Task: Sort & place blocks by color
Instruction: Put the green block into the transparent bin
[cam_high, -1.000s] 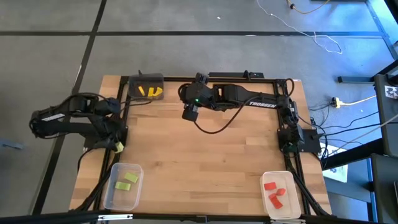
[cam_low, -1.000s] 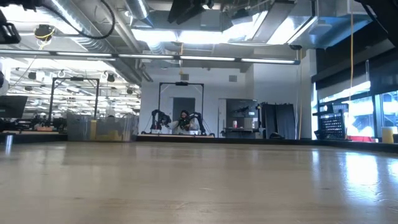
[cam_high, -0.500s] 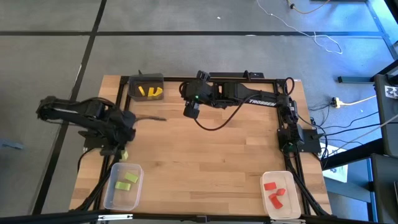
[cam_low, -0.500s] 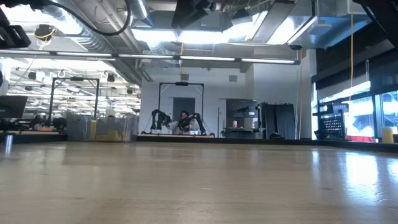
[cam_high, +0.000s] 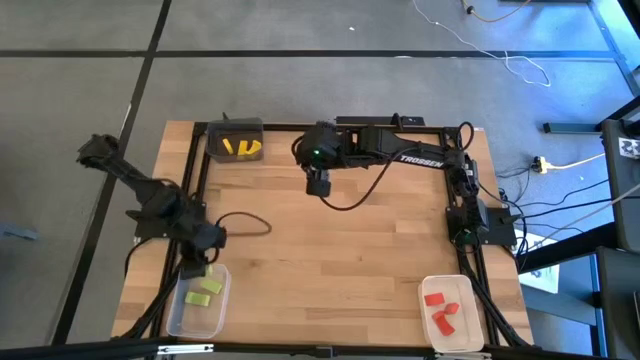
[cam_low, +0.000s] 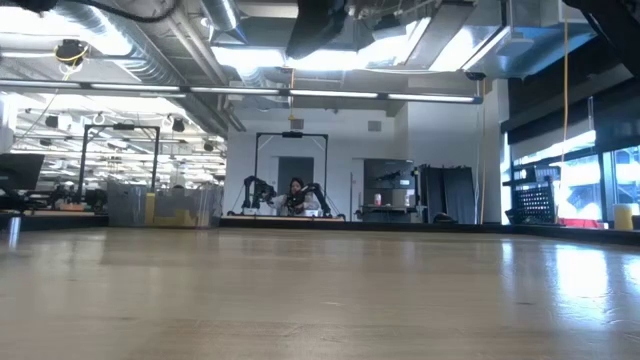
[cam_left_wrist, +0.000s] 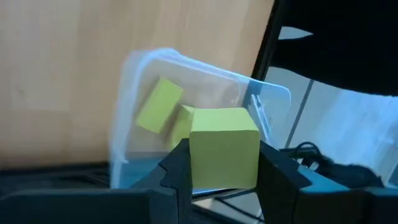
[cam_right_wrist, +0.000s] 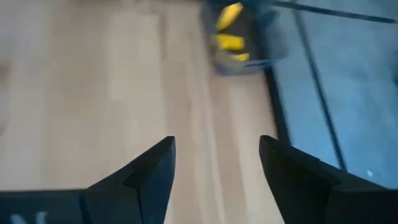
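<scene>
wooden desk, three bins, one green block in the air

wood planks run the length of the desk, and a grey floor lies around it. at the near left corner sits a clear bin with two light green blocks lying in it. the left hand hangs just over that bin's far edge, its two fingers clamped on a third light green block, which sits square between them above the bin's opening.

at the far left corner a dark bin holds the yellow blocks. the right arm reaches in from the far right side, and the right hand hovers above bare wood near the middle of the far edge, its fingers spread apart with nothing between them.

at the near right corner a white bin holds the red blocks. no block lies loose on the desk.
</scene>
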